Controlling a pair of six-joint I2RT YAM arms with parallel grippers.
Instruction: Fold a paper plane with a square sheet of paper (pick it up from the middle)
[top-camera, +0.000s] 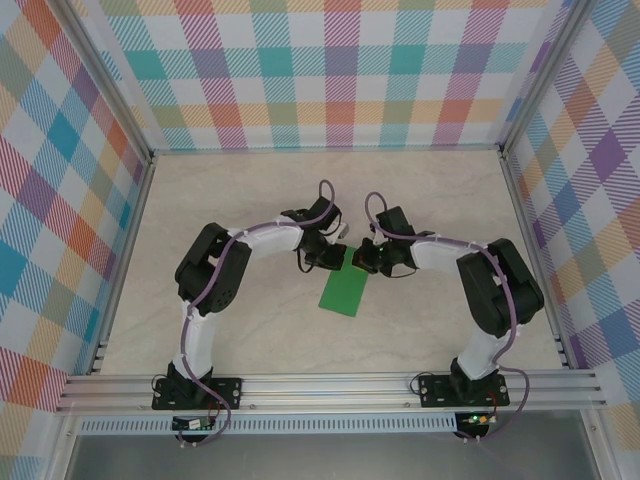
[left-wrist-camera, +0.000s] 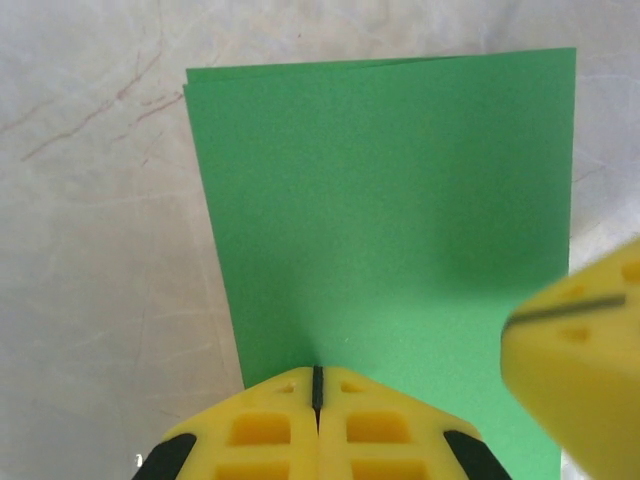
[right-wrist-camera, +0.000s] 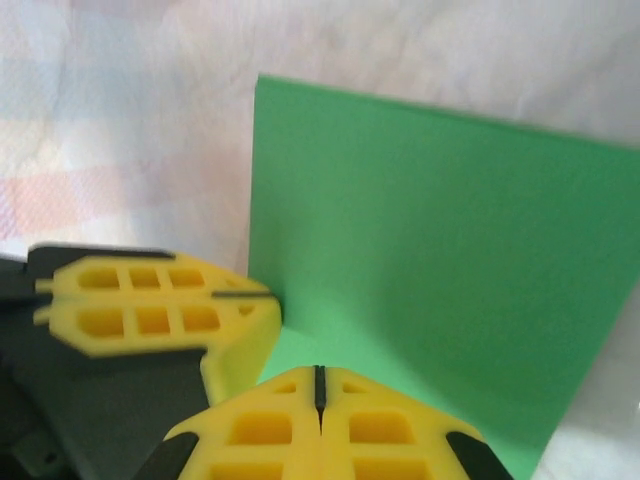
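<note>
Lying flat on the counter (top-camera: 230, 200), the green sheet of paper (top-camera: 344, 291) is folded double — left end effector (left-wrist-camera: 317, 375) and right end effector (right-wrist-camera: 319, 372) both closed tight at its far end.

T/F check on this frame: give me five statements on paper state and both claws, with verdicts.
1. The green paper lies flat on the table. True.
2. The left claw is wide open. False: its fingers are closed together.
3. The left wrist view shows two stacked layers at the paper's far edge. True.
4. The right claw sits by the right wall, far from the paper. False: it is at the paper's edge, close beside the left claw.
5. The paper is a pointed dart. False: it is a plain rectangle.
</note>
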